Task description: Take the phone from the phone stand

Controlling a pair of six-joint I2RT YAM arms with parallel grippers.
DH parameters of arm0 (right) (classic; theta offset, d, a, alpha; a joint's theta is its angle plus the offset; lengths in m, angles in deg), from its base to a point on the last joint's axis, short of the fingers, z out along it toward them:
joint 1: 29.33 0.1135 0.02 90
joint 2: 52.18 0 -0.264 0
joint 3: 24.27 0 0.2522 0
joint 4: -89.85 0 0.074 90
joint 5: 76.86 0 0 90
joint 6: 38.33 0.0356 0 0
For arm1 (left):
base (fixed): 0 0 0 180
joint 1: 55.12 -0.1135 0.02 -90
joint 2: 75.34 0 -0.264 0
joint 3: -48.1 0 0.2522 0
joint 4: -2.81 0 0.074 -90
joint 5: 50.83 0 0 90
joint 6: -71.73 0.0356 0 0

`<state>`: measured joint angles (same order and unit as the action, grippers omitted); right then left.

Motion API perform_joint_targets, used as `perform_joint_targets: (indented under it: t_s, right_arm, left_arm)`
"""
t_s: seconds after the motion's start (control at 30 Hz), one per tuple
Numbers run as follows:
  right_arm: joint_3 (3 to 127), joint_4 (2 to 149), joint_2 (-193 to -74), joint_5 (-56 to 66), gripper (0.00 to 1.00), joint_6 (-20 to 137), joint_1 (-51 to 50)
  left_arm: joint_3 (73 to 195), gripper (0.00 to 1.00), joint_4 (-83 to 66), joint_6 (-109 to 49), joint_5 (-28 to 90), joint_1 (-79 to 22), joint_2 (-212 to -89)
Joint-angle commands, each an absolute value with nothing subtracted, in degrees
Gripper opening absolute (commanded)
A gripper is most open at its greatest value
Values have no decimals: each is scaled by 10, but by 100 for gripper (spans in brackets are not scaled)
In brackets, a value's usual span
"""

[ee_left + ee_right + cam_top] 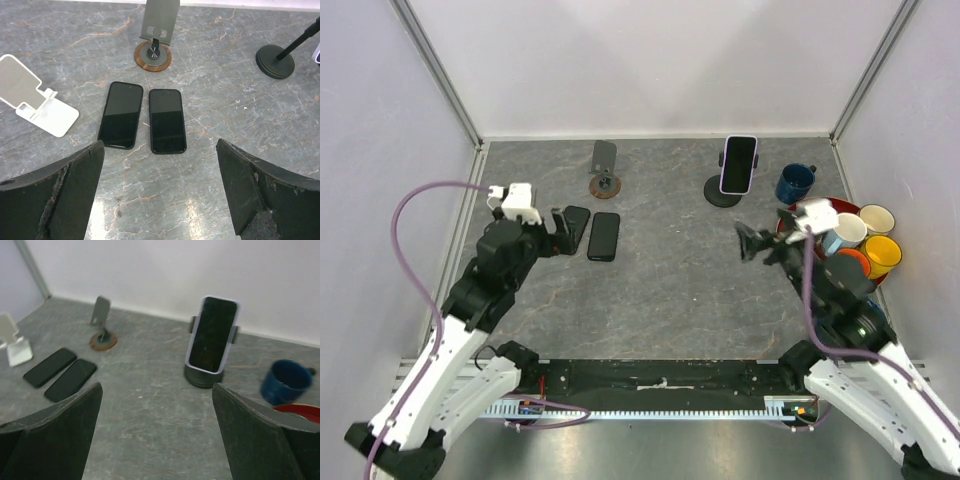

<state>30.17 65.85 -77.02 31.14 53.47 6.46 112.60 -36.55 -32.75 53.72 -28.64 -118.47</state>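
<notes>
A phone (739, 165) in a pale lilac case stands upright in a black phone stand with a round base (722, 192) at the back right of the table. The right wrist view has this phone (212, 335) ahead and slightly right, clamped by the stand (202, 377). My right gripper (752, 243) hovers open in front of it, apart from it, and nothing sits between its jaws (157, 387). My left gripper (560, 235) is open over the table, just short of two black phones (167, 120) (120, 114) lying flat side by side.
An empty grey stand on a round wooden base (605, 170) is at the back centre-left. A white folding stand (35, 102) sits left of the flat phones. A blue mug (796, 183) and a red tray (825, 203) of cups crowd the right edge.
</notes>
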Motion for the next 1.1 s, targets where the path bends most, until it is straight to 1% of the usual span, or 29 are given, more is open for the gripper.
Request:
perform_joint_targets:
  t_s: [0.0, 0.13, 0.2, 0.3, 0.4, 0.5, 0.57, 0.67, 0.7, 0.77, 0.9, 1.07]
  right_arm:
    - [389, 631, -926, 195, 98, 559, 66]
    - [446, 614, -1047, 170, 98, 567, 66]
    - [469, 613, -1108, 208, 98, 575, 67]
    - [487, 624, -1160, 257, 98, 567, 63]
    - [490, 655, -1190, 237, 98, 552, 27]
    - [488, 685, -1211, 191, 98, 575, -63]
    - [479, 697, -1221, 192, 98, 586, -88]
    - [446, 749, -1242, 201, 98, 596, -129]
    - [438, 787, -1253, 196, 98, 605, -146]
    - [423, 815, -1264, 169, 98, 616, -157]
    - [399, 920, -1300, 162, 98, 630, -159]
    - [403, 965, -1346, 187, 98, 632, -159]
  left_arm:
    - [1074, 100, -340, -290, 572, -286, -1116]
    - [1033, 100, -337, -281, 589, -286, -1067]
    - [1011, 99, -328, -284, 578, -286, -1041]
    - [998, 99, -321, -285, 566, -286, -1021]
    - [999, 99, -319, -284, 563, -286, -1014]
    - [997, 98, -318, -286, 554, -286, -1010]
    - [997, 98, -319, -285, 549, -286, -1010]
    - [999, 98, -319, -286, 543, -286, -1009]
    - [999, 98, -319, -286, 541, -286, -1008]
    - [997, 98, -319, -287, 540, -286, -1006]
    - [997, 98, -319, -287, 536, -286, -1006]
    - [996, 98, -319, -286, 536, -286, -1008]
